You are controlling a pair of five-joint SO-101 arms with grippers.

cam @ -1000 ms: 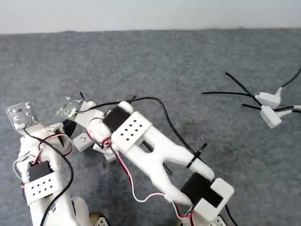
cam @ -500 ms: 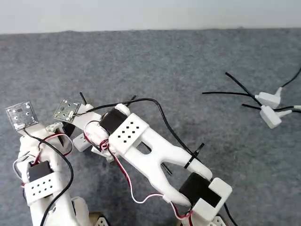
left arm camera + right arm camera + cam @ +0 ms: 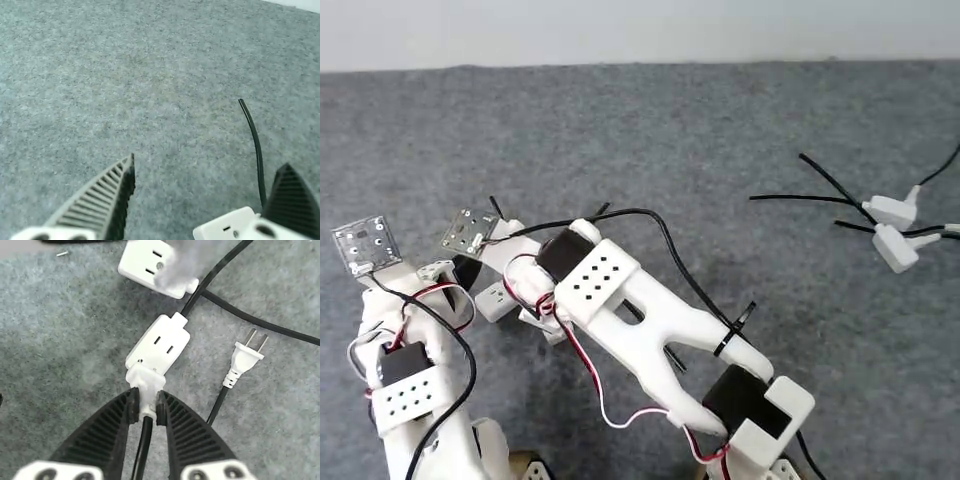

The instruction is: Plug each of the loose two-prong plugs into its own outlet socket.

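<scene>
Right arm point(image 3: 640, 310) has dipped a touch; its plug is clamped at a socket.

High view: that arm lies across the grey counter point(image 3: 720, 130) toward the left arm, a white socket point(image 3: 497, 298) under its wrist. Left wrist view: the left hand point(image 3: 208, 162) gapes, holding nothing, with a black cord point(image 3: 255, 145) on the counter ahead. Right wrist view: the right hand point(image 3: 147, 397) is clenched on a white plug point(image 3: 145, 382) butted against the end of a socket block point(image 3: 159, 347). A loose plug point(image 3: 246, 356) lies just beside it. These plugs look light, hard and rather slick, on springy cords. They are best pinched by the flat sides of the body, never by the prongs or cord.
</scene>
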